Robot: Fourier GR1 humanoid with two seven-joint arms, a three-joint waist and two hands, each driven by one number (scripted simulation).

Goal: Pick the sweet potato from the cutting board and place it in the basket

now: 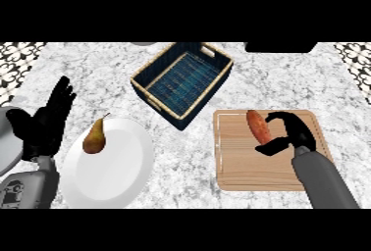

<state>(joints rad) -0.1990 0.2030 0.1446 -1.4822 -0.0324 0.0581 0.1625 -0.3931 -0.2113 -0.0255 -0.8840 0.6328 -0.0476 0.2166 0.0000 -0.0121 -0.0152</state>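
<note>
Sweet potato (255, 125): orange-brown, elongated, lying on the far part of the wooden cutting board (239, 166) at right. Basket (182, 78): dark blue, tan-rimmed, rectangular, set askew at far centre, left of the board.

Light falls evenly from above, bright and flat, over the pale marbled surface (181, 162). Shadows are faint: a soft dark edge under the basket (182, 78) and a thin one along the cutting board (239, 166). The white plate (116, 171) shows no glare. Both black hands read as near-solid dark shapes with little shading.
</note>
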